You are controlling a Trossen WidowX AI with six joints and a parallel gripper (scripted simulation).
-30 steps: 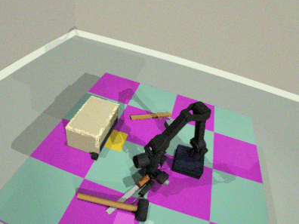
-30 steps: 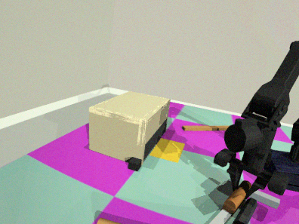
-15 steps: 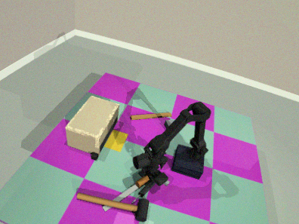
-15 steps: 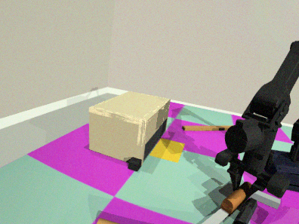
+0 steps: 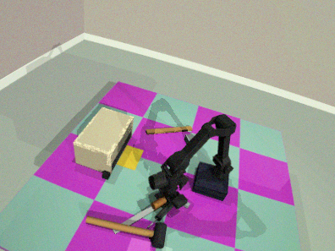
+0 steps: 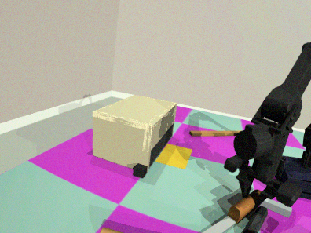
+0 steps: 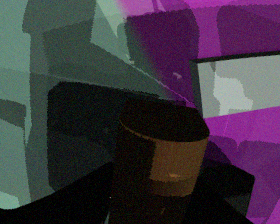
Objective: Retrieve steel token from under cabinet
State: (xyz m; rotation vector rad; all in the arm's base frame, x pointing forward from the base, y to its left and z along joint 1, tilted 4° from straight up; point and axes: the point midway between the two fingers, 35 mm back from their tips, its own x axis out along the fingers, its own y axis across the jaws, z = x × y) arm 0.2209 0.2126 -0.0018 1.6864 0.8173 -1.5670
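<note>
The cream cabinet (image 5: 103, 130) (image 6: 122, 140) stands at the left, with a dark strip low on the side facing the yellow marked area (image 5: 130, 158) (image 6: 175, 156). I cannot make out the token in any view. My gripper (image 5: 169, 204) (image 6: 261, 200) (image 7: 150, 177) is shut on the orange-brown handle (image 5: 159, 203) (image 6: 243, 208) (image 7: 177, 160) of a tool, low in front of the arm's base. A long pale flat blade (image 5: 134, 219) (image 6: 220, 225) runs from the handle toward the lower left. Its far end lies near or over the hammer handle; contact is unclear.
A mallet-like hammer (image 5: 120, 226) with a black head lies at the front. Another wooden-handled tool (image 5: 169, 130) (image 6: 214, 133) lies behind the marked area. A pale grey flat piece (image 6: 278, 207) (image 7: 235, 85) shows beside the gripper. A black block (image 5: 106, 175) (image 6: 140, 170) sits at the cabinet's near corner.
</note>
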